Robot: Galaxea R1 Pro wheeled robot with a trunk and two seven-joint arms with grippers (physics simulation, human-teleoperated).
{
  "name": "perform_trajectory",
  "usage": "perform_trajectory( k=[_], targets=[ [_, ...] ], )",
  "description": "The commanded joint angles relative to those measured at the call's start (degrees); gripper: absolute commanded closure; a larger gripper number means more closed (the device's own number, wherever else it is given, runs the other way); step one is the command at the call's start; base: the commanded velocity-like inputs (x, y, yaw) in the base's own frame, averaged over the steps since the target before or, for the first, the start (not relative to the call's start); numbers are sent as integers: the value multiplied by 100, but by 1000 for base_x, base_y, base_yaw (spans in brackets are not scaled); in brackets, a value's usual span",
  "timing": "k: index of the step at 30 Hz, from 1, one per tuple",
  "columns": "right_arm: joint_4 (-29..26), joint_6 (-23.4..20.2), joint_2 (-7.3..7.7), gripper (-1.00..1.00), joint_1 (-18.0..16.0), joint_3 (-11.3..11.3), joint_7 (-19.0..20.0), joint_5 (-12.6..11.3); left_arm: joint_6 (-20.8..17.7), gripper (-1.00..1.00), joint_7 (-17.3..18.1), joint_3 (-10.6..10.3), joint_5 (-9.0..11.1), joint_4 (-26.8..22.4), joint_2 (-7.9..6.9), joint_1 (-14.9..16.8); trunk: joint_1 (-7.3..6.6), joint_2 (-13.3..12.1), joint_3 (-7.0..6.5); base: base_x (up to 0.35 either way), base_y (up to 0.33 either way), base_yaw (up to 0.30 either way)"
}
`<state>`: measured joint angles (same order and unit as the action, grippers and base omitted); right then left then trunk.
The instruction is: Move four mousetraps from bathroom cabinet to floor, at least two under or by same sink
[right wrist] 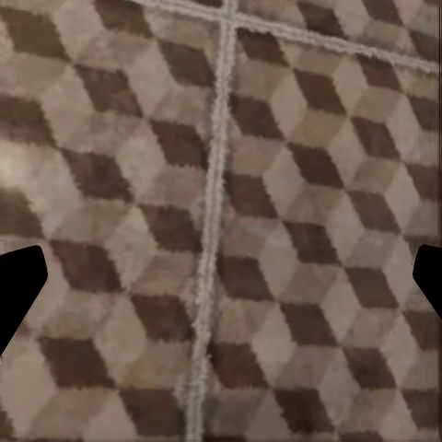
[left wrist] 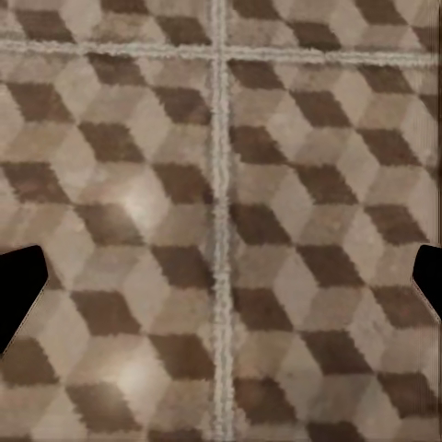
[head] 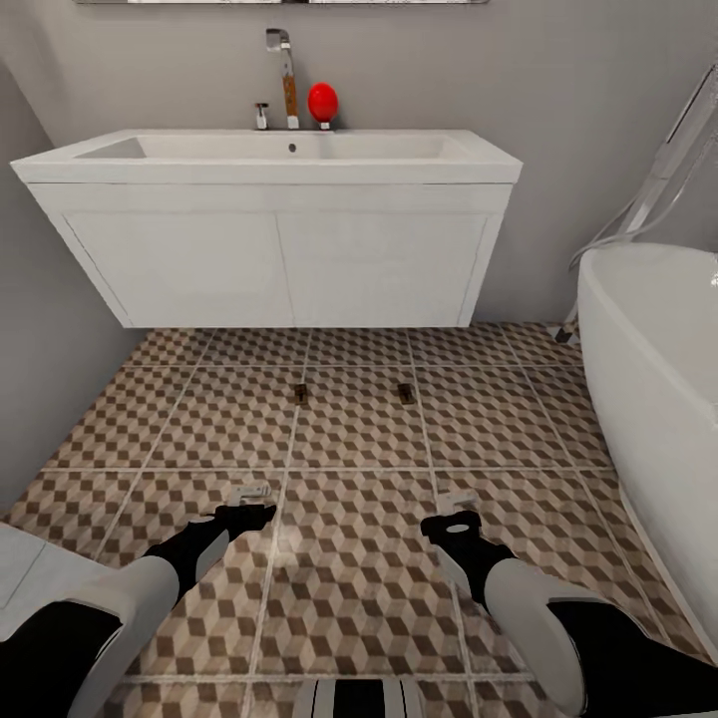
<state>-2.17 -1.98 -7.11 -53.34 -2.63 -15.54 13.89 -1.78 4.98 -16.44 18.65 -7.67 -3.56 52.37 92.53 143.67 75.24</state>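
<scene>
Left hand (head: 249, 496): low over the bathroom floor (head: 349, 558), fingers spread wide apart, nothing between them; dark fingertips (left wrist: 18, 290) at the two edges of the left wrist view, with patterned tile and a crossing of pale grout lines between.
Right hand (head: 456, 504): level with the left one and well apart from it, likewise spread and holding nothing; black fingertips (right wrist: 18, 285) at the edges of the right wrist view, over tile and a grout line.
Arms: black forearms with white upper shells, reaching forward from the lower corners of the head view.
Bathroom floor: large square tiles in a brown, beige and white cube print.
Mousetraps: two small dark slabs flat on the tiles, ahead of the hands, one (head: 300, 393) on the left and one (head: 405, 393) on the right, apart from each other, just in front of the sink cabinet's lower edge.
Sink (head: 269, 160): wide white basin on a white wall-hung unit (head: 279, 259), clear of the floor.
Faucet (head: 286, 75): upright chrome, behind the basin.
Red object (head: 322, 102): rounded, just beside the faucet.
Bathtub (head: 653, 369): white, along the right side.
Wall (head: 558, 90): plain grey.
</scene>
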Motion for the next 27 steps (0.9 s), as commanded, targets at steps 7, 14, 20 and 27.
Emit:
perform_trajectory(
  k=[7, 14, 20, 27],
  targets=[
    [-3, -17, -3, -100, -1, -28, -20, 54, -13, -100, 11, -44, 59, -6, -4, 1, -19, -8, -152, 0, 0, 0],
    [-3, -18, -1, -100, -1, -27, -20, 53, -8, -100, 11, -44, 59, -6, -4, 1, -37, -18, -307, 0, 0, 0],
    [-3, -16, -2, -100, -1, -27, -20, 53, -7, -100, 11, -44, 59, -6, -4, 1, -52, -26, -440, 0, 0, 0],
    [-3, -14, -1, -100, -1, -27, -20, 56, -6, -100, 11, -44, 59, -6, -4, 1, -70, -35, -595, 0, 0, 0]
  ],
)
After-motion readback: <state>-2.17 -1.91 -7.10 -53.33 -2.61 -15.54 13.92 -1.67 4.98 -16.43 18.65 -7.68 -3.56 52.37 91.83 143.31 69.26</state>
